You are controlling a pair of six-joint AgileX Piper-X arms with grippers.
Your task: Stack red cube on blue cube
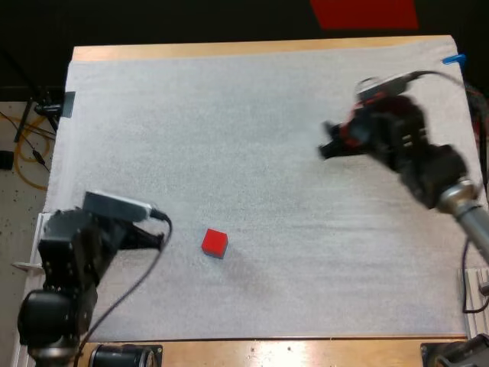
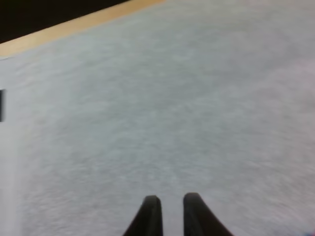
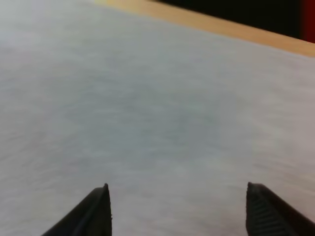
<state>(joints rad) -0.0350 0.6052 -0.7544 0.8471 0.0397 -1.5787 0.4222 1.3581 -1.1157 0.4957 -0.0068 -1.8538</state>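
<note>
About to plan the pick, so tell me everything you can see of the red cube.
The red cube is small, plain bright red and matte-looking; its top face shows lighter than its near side. It sits flat on the white mat, turned slightly off the mat's edges, nearer the left gripper but apart from it. Only the mat touches it.

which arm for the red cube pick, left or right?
Left. The left gripper is raised well above the mat, but nearer the red cube. The right gripper is open but much farther off, across the mat.
</note>
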